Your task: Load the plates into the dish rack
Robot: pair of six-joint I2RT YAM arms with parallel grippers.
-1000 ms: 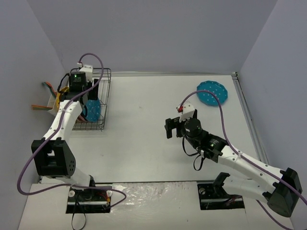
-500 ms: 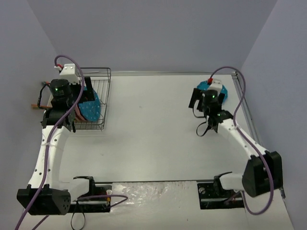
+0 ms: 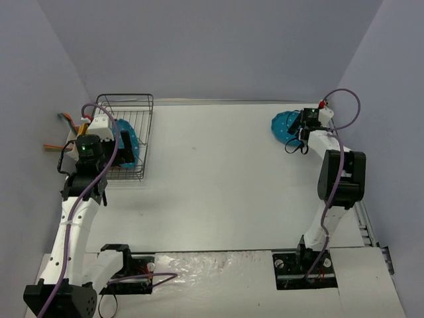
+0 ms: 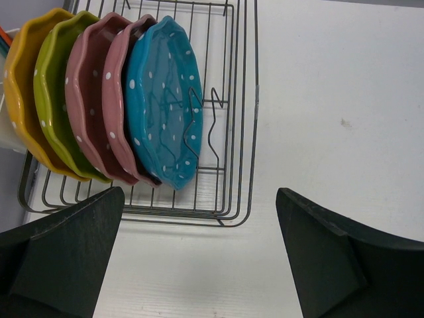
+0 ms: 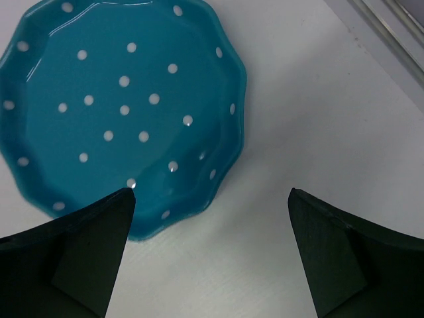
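Top external: dish rack (image 3: 150,132) sits at the far left of the table (image 3: 218,179). Left gripper (image 4: 200,195) hovers over the rack's near end, fingers wide apart, holding nothing.

Left wrist cam: five plates stand on edge in the rack, packed face to face and leaning. Left to right: yellow plate (image 4: 16,99), yellow-green plate (image 4: 50,99), first pink plate (image 4: 79,86), second pink plate (image 4: 116,93), racked teal plate (image 4: 162,99). The racked teal plate is up against a wire divider (image 4: 195,126).

Far right: loose teal plate (image 5: 119,106) lies flat on the table near the back corner, well apart from the rack. Right gripper (image 5: 211,193) hangs over its edge, fingers spread, nothing gripped. The plate rim shows in the gap, with bare table to its right. Can't tell whether the fingers touch the plate.
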